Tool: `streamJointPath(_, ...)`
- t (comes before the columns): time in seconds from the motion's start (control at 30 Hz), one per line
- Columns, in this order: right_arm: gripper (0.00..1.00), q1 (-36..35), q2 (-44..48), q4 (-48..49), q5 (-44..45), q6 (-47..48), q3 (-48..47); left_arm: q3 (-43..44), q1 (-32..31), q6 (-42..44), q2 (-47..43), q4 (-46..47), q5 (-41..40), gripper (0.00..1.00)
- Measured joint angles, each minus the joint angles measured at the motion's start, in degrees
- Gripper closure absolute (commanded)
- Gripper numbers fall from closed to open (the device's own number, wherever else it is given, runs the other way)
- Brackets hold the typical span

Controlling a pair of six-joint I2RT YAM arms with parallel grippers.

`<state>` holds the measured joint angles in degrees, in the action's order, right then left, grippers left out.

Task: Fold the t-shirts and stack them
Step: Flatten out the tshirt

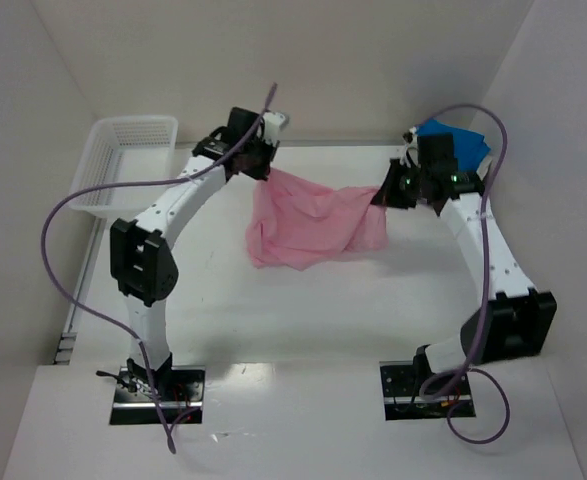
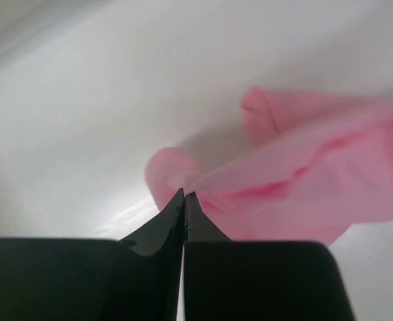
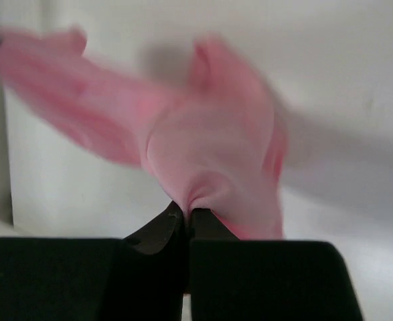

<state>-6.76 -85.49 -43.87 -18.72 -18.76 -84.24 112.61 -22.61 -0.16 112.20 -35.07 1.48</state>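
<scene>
- pink t-shirt: strung between the two sets of fingers at the far middle of the surface, with its middle sagging low.
- hard to make out: the top view does not show whether the sagging lower edge touches the surface.
- left wrist view: the pink t-shirt is blurred and cut off at the right edge of the picture; the black finger bodies block the whole lower part.
- right wrist view: the pink t-shirt is heavily blurred and runs off the upper left corner; its seams and edges cannot be told.
- blue t-shirt: lies at the far right corner, partly hidden behind the right arm.
- left fingers: pressed together, with a corner of pink cloth pinched at their tips.
- right fingers: pressed together, with a gathered bunch of pink cloth pinched at their tips and fanning out away from them.
- basket: white mesh, at the far left, well apart from the pink t-shirt.
</scene>
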Motion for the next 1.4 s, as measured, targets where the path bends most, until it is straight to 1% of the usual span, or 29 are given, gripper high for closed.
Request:
streamJointPath(0.07,1.00,-0.20,-11.96,3.10,-1.04,0.30,-19.45,5.82,4.63,-0.31,-4.84,-0.66,-2.91,1.00)
streamJointPath(0.13,1.00,-0.22,-21.30,5.92,-1.64,0.70,-35.38,7.78,9.28,-0.54,-13.14,-0.51,-6.10,1.00)
streamJointPath(0.17,1.00,-0.22,-23.04,6.52,-1.88,0.98,-39.57,7.55,10.91,-1.09,-18.02,-0.29,-7.05,1.00)
streamJointPath(0.2,1.00,-0.20,-23.26,6.57,-2.31,1.13,-41.52,6.34,11.49,-1.89,-23.49,0.23,-7.04,1.00)
streamJointPath(0.27,1.00,-0.43,-21.35,6.66,-3.77,1.50,-42.86,2.14,9.46,-3.13,-33.71,1.00,-4.35,1.00)
streamJointPath(0.33,1.00,-0.57,-17.52,7.85,-4.67,1.75,-40.67,-5.13,6.43,-3.73,-43.39,1.80,0.46,1.00)
streamJointPath(0.4,1.00,-0.57,-12.74,9.81,-5.38,1.89,-35.16,-10.58,6.44,-4.64,-48.12,1.62,3.19,1.00)
streamJointPath(0.43,1.00,-0.57,-10.28,10.17,-5.50,1.96,-31.94,-13.52,6.66,-4.82,-49.11,1.72,4.17,1.00)
streamJointPath(0.5,1.00,-0.47,-7.03,11.03,-5.31,2.16,-26.26,-18.75,6.75,-5.29,-49.34,2.02,5.76,1.00)
streamJointPath(0.57,1.00,-0.31,-5.33,11.33,-4.47,2.35,-21.31,-26.11,6.84,-6.36,-47.59,-0.05,6.38,0.99)
streamJointPath(0.67,1.00,-0.31,-4.87,11.33,-2.12,2.87,-14.52,-35.02,6.93,-7.62,-42.52,-3.42,6.37,0.95)
streamJointPath(0.77,1.00,-0.32,-4.88,10.45,0.12,3.24,-9.68,-38.45,6.93,-7.77,-40.25,-6.37,6.35,0.86)
streamJointPath(0.97,1.00,-0.31,-2.89,10.65,3.43,3.45,-1.11,-37.88,7.04,-7.52,-39.21,-5.84,6.94,0.85)
streamJointPath(1.0,1.00,-0.31,-2.34,10.81,3.82,3.45,0.30,-37.85,7.04,-7.47,-38.63,-5.66,7.52,0.82)
streamJointPath(1.1,1.00,-0.31,-0.33,11.06,5.15,3.45,5.19,-37.85,7.06,-6.06,-36.44,-5.55,11.19,0.65)
streamJointPath(1.17,1.00,-0.31,0.54,11.21,5.94,3.45,7.97,-37.91,7.10,-5.06,-34.74,-5.57,14.04,0.45)
streamJointPath(1.27,1.00,-0.31,1.53,11.32,6.53,3.46,11.61,-38.05,7.05,-4.35,-32.01,-5.60,16.38,0.27)
streamJointPath(1.3,1.00,-0.31,1.94,11.27,6.66,3.45,12.66,-38.05,6.99,-4.42,-31.01,-5.49,16.79,0.23)
streamJointPath(1.4,1.00,-0.31,3.60,11.23,6.91,3.45,14.94,-38.05,6.78,-4.78,-28.04,-4.35,17.36,0.21)
